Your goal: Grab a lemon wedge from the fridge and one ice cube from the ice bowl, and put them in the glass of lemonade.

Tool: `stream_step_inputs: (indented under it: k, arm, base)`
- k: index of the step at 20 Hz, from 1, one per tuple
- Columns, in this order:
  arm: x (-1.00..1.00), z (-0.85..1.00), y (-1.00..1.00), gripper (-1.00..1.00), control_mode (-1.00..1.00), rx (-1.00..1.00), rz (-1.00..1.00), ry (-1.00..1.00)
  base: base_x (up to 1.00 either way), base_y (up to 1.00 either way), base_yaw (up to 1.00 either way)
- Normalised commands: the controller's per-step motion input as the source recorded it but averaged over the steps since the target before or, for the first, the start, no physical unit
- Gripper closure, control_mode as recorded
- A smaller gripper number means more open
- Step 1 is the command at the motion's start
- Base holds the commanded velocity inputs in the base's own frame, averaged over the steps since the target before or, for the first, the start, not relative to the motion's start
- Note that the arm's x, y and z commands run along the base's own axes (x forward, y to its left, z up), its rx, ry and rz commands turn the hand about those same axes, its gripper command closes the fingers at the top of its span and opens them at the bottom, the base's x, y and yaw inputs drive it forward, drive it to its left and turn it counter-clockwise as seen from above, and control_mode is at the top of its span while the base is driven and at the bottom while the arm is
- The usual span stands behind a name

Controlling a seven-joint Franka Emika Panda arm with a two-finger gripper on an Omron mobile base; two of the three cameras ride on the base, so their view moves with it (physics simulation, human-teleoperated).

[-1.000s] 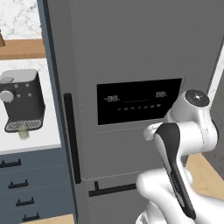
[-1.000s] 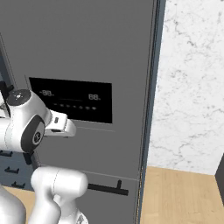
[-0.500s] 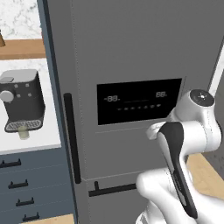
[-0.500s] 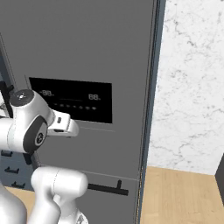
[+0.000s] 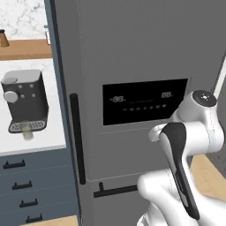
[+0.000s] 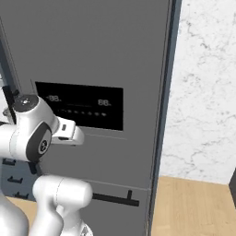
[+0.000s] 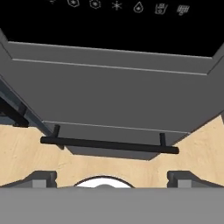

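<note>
The fridge (image 5: pixel 132 53) stands shut right in front of me, its black display panel (image 6: pixel 80 105) at arm height. Behind its doors, the lemon wedge is hidden. My gripper (image 7: pixel 113 178) is open and holds nothing; it looks down the fridge front (image 7: pixel 109 87) at the black bar handle (image 7: pixel 109 144) of the lower drawer. The long upright door handle (image 5: pixel 76 137) runs down the fridge's left edge. A small glass of lemonade (image 5: pixel 27 132) with pale cream contents sits in front of the coffee machine (image 5: pixel 24 101) on the left. The ice bowl and ice cube are out of view.
A white counter (image 5: pixel 44 141) over dark blue drawers (image 5: pixel 26 185) lies left of the fridge, with a wooden shelf (image 5: pixel 22 48) above it. Right of the fridge are a marble wall (image 6: pixel 203 92) and wooden floor (image 6: pixel 193 207).
The arm's upper joint has drifted slightly to the right in the left base view. The fridge stays shut and the gripper stays open.
</note>
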Motion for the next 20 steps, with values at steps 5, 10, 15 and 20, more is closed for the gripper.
stream_step_inputs:
  k: [5, 10, 15, 20]
  arm:
    - [0.0, 0.0, 0.0, -1.0, 1.0, 0.0, 0.0, 0.0]
    - [0.0, 0.0, 0.0, -1.0, 1.0, 0.0, 0.0, 0.0]
    - [0.0, 0.0, 0.0, -1.0, 1.0, 0.0, 0.0, 0.0]
    - [0.0, 0.0, 0.0, -1.0, 1.0, 0.0, 0.0, 0.0]
  base:
    - [-0.38, 0.75, 0.0]
    - [-0.39, 0.97, 0.0]
    - [0.06, 1.0, 0.0]
    - [0.48, 0.99, -0.01]
